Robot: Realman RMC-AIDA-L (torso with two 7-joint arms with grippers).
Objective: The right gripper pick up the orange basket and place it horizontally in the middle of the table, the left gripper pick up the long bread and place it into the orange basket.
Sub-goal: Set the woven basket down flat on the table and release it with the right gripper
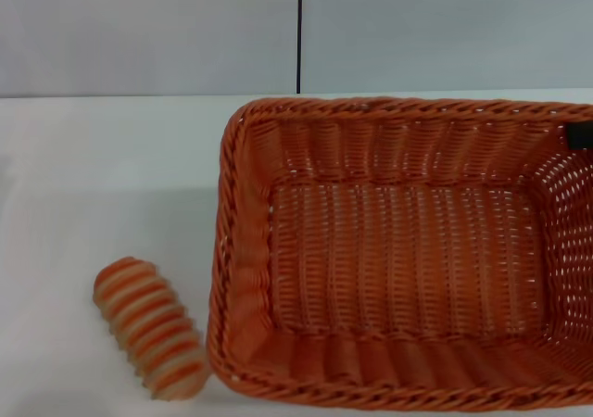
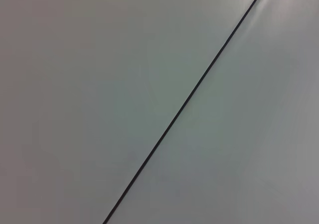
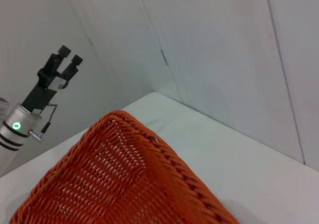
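Note:
The orange basket fills the right half of the head view, open side up, its right end cut off by the picture's edge. Only a black tip of my right gripper shows, clamped on the basket's far right rim. The right wrist view looks down along the basket from close by. The long bread lies on the white table just left of the basket's near left corner, apart from it. My left gripper is raised high beyond the basket, its two jaws wide apart and holding nothing.
A grey wall with a vertical black seam stands behind the table. The left wrist view shows only that wall and seam. Bare tabletop lies left of and behind the bread.

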